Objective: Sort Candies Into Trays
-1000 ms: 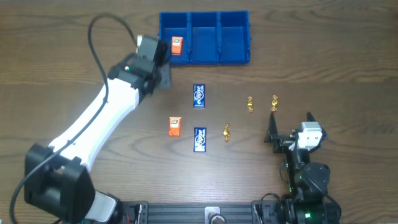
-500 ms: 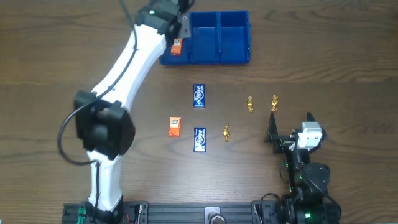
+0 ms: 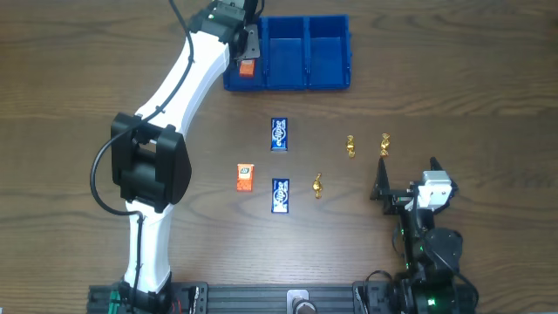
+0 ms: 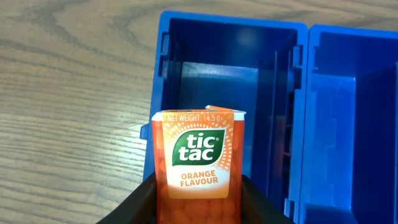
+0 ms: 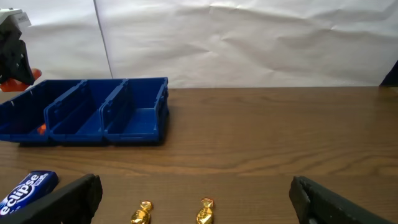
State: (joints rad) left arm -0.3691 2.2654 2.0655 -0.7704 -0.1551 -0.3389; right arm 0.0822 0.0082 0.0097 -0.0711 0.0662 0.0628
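My left gripper (image 3: pixel 247 51) is shut on an orange candy box (image 3: pixel 247 67) above the left end of the blue three-compartment tray (image 3: pixel 327 54). In the left wrist view the orange candy box (image 4: pixel 199 163) stands upright between my left gripper's (image 4: pixel 199 202) fingers, over the tray's (image 4: pixel 217 84) end compartment. A second orange box (image 3: pixel 245 177) lies on the table beside two blue candy packs (image 3: pixel 279 134) (image 3: pixel 280 195). Three gold candies (image 3: pixel 350 146) (image 3: pixel 384 144) (image 3: pixel 318 184) lie further right. My right gripper (image 3: pixel 406 177) rests open near the table's front right, holding nothing.
The right wrist view looks across the table at the tray (image 5: pixel 134 118), two gold candies (image 5: pixel 142 213) (image 5: pixel 205 211) and a blue pack (image 5: pixel 28 186). A white wall stands behind the tray. Bare wood lies left and right of the candies.
The left arm swung from left of the tray to above its left compartment, carrying the orange box. The right arm stayed still.
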